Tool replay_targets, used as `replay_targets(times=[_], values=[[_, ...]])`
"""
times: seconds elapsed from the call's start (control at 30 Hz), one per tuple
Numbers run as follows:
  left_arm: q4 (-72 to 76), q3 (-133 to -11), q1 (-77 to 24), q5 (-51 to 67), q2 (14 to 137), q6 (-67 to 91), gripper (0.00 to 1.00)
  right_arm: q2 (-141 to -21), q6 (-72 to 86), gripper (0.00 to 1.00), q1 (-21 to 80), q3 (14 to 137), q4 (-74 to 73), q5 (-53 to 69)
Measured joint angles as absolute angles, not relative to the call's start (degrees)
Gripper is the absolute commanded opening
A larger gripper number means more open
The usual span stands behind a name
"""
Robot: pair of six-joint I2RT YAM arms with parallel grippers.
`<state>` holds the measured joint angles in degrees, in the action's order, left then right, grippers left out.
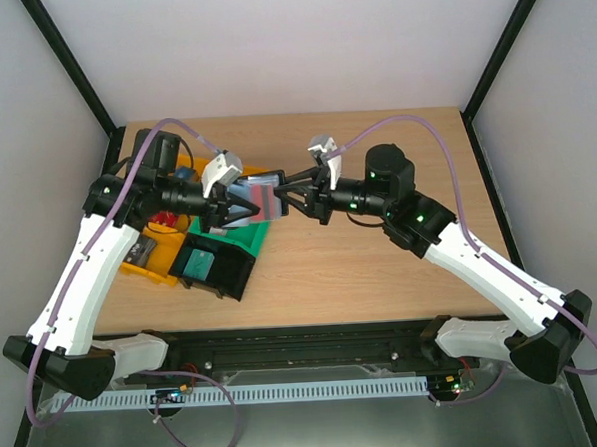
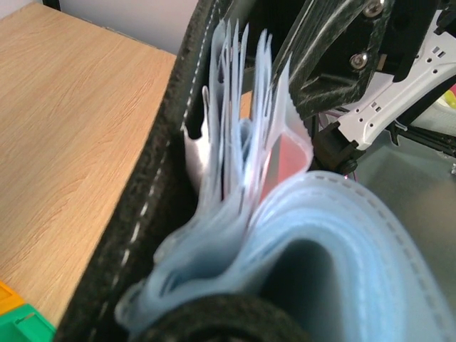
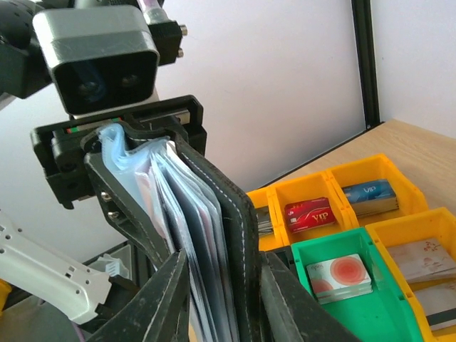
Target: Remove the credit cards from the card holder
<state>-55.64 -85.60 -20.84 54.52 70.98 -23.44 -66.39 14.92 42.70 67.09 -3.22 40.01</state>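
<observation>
Overhead, my left claw [image 1: 231,208] is clamping the card holder [image 1: 260,198] above the counter [image 1: 381,269], and my right claw is part open around its edge. Left wrist: a red credit card [image 2: 288,160] is sitting in a pocket. Right wrist: the clear pockets are fanning open, and I am judging that extraction is not yet done.

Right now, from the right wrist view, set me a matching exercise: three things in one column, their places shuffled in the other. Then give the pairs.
Things:
1. holder
2. red VIP cards
3. white cards

Places:
A. in the green bin
B. held up in the air
C. in the yellow bin

Pairs: 1-B, 2-C, 3-A
</observation>
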Motion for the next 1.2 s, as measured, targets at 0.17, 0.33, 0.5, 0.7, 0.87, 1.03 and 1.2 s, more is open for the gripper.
replay_targets(times=[0.17, 0.33, 0.5, 0.7, 0.87, 1.03, 1.2], values=[[-56.62, -86.26, -20.93, 54.15, 71.22, -24.03, 0.02, -68.86, 14.83, 0.26, 42.7, 67.72, -3.11, 40.77], [-57.78, -86.46, -20.95, 54.02, 71.24, -25.15, 0.02, -69.1, 15.14, 0.47, 42.7, 67.66, -2.87, 41.56], [-59.16, -87.2, -21.21, 55.27, 71.24, -26.41, 0.02, -69.41, 15.86, 0.64, 42.28, 67.0, -1.19, 43.13], [-61.01, -87.42, -21.26, 55.86, 71.24, -27.7, 0.02, -70.89, 17.41, 0.46, 42.24, 66.57, 1.8, 47.33], [-61.87, -87.44, -21.26, 55.64, 71.24, -28.05, 0.02, -72.69, 19.75, 0.5, 42.26, 66.43, 4.6, 52.31], [-63.16, -87.44, -21.61, 55.83, 71.22, -28.18, 0.02, -72.2, 21.04, 0.53, 41.98, 64.14, 6.98, 54.52], [-63.35, -87.44, -22.0, 55.9, 71.22, -27.94, 0.02, -70.74, 21.54, 0.45, 42.57, 62.78, 7.29, 52.62]])
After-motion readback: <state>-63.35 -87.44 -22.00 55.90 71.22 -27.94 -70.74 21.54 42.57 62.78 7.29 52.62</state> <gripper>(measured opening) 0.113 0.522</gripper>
